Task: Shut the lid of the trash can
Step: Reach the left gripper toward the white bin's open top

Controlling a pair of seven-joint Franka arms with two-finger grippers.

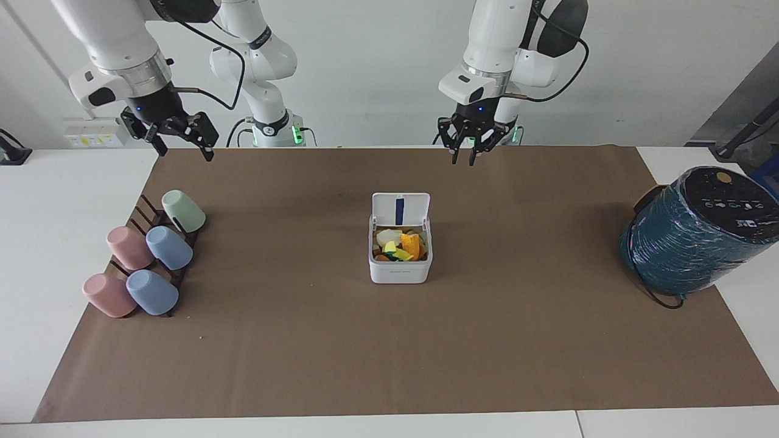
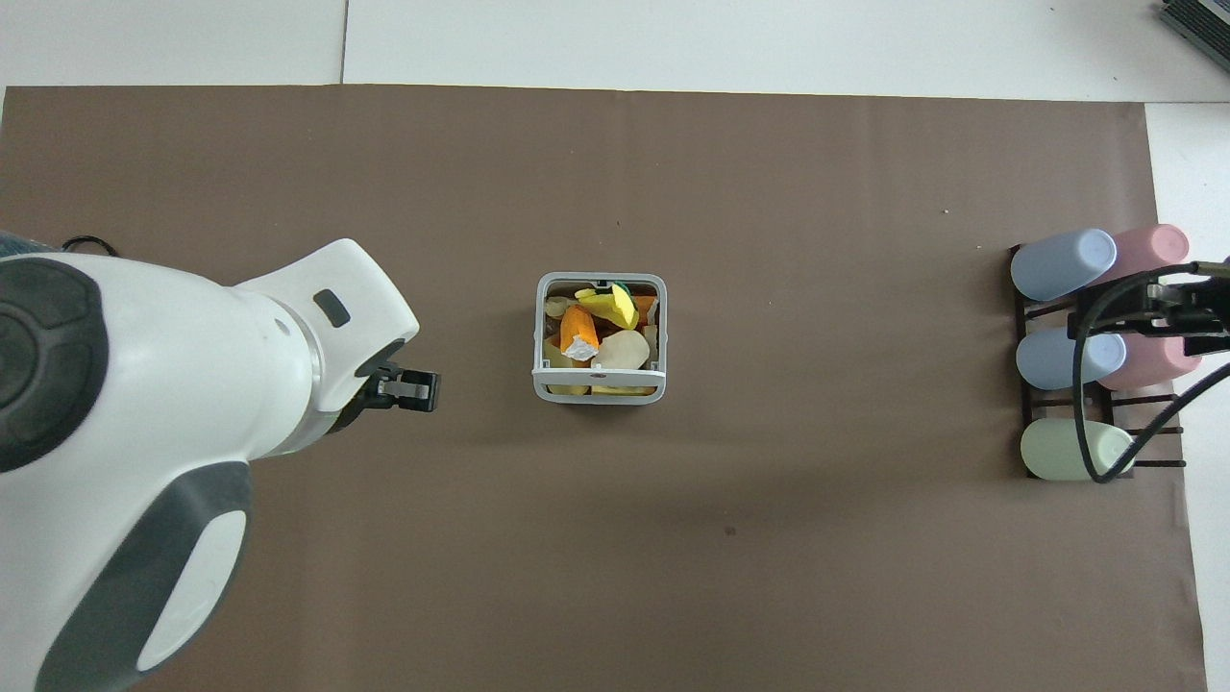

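Lid (image 1: 401,210) upright, trash can (image 1: 400,267) open | left gripper (image 1: 470,157) at its 1 o'clock, raised, fingers narrowly parted, empty, placed for pushing | right gripper (image 1: 178,146) waits, open, empty.

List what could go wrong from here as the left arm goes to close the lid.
The lid stands upright on the edge of the trash can nearer the robots; the left gripper hangs above the mat, apart from it. A sideways push might slide the light can instead. Scraps piled near the rim could stop the lid from seating. The right gripper waits above the cups' end.
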